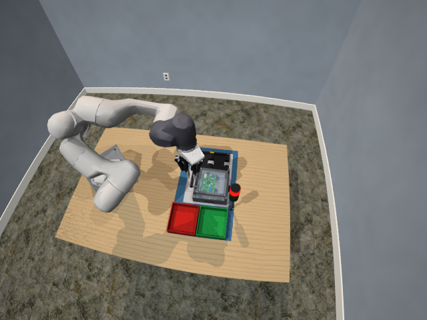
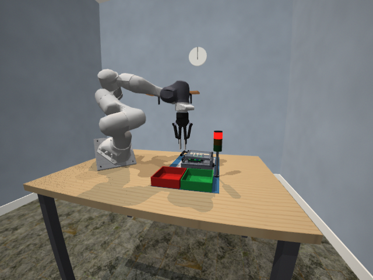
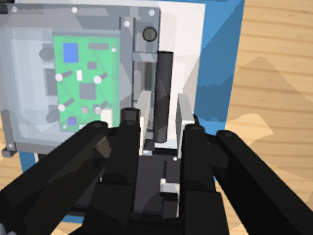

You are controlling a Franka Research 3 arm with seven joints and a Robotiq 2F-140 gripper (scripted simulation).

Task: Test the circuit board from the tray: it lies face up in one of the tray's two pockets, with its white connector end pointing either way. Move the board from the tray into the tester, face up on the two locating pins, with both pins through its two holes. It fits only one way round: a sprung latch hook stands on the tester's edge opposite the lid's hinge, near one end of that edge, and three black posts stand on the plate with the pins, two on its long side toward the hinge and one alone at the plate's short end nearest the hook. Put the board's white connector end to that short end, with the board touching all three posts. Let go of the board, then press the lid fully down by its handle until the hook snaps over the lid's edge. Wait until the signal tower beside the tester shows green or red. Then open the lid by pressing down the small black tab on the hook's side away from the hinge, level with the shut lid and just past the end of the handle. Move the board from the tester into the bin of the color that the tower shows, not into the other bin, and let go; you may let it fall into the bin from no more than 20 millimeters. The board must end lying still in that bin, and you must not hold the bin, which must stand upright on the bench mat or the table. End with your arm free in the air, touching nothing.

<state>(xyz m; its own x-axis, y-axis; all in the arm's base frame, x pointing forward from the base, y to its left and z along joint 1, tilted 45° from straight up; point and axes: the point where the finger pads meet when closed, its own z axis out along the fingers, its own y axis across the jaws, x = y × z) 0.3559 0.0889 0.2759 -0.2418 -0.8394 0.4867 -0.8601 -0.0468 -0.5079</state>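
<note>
Above clear-lidded tester (image 2: 197, 159), black hand (image 2: 182, 146) partly open, empty; tower (image 2: 217, 135) glowing red

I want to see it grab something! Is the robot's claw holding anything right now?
No. The gripper hangs with its jaws partly open around nothing, above the tester. The board lies under the lid.

Circuit board (image 3: 85, 80): green, with grey and blue components and white dots, seen through the translucent grey lid (image 1: 211, 181). Handle (image 3: 162, 93): black. Signal tower (image 2: 217, 140): top segment lit red, lower segment dark green. Bins: one red (image 2: 167, 176), one green (image 2: 197, 179). Bench mat (image 1: 179, 193): blue. Table (image 2: 259, 199): light wood, striped grain. Gripper (image 2: 182, 147): black. Arm (image 2: 120, 120): white, dark grey wrist. Floor (image 2: 126, 249): mottled grey-brown.
</note>
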